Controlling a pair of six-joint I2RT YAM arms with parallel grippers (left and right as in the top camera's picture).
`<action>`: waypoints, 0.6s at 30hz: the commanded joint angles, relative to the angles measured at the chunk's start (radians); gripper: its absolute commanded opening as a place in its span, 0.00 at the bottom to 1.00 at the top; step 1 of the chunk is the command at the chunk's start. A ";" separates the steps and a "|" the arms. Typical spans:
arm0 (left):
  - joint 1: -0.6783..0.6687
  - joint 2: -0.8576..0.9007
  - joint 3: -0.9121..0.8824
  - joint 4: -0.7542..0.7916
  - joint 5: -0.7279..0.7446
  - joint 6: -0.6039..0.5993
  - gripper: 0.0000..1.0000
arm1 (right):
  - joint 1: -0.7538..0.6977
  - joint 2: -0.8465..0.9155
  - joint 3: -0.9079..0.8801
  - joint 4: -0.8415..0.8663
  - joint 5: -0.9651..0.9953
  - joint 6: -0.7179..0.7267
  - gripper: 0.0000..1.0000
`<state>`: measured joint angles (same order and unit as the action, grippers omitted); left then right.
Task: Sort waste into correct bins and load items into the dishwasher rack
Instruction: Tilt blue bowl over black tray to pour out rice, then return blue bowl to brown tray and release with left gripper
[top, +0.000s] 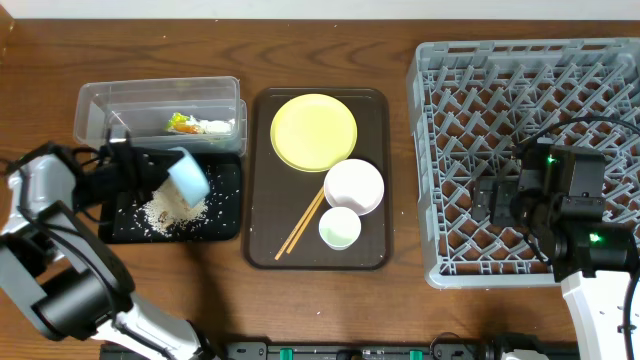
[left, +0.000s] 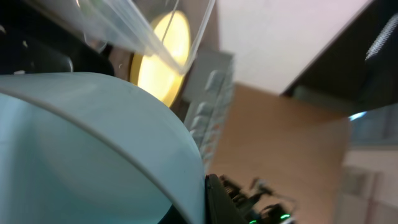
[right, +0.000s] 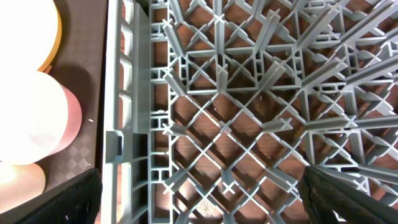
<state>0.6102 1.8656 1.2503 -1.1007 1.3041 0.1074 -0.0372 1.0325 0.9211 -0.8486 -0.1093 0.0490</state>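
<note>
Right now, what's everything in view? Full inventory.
dishwasher rack: 1, grey, right
serving tray: 1, dark brown, centre
plate: 1, yellow, on serving tray
white bowl: 1, white, on serving tray
cup: 1, pale, on serving tray
chopsticks: 2, wooden, on serving tray
clear tub: 1, clear, far left
wrapper: 1, green-yellow, in clear tub
black tray: 1, black, near left
rice grains: pile, white, in black tray
blue bowl: 1, light blue, tilted over black tray
left gripper: grips blue bowl
right gripper: open, over dishwasher rack
</note>
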 joint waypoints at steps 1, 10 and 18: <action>-0.081 -0.091 0.002 0.000 -0.135 0.042 0.06 | -0.015 0.000 0.020 0.000 -0.008 0.010 0.99; -0.402 -0.239 0.005 0.080 -0.537 -0.031 0.06 | -0.015 0.000 0.020 0.005 -0.008 0.010 0.99; -0.738 -0.213 0.004 0.183 -0.852 -0.040 0.06 | -0.015 0.000 0.020 0.005 -0.008 0.010 0.99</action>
<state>-0.0509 1.6348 1.2503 -0.9321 0.6399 0.0772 -0.0372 1.0325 0.9211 -0.8448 -0.1089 0.0490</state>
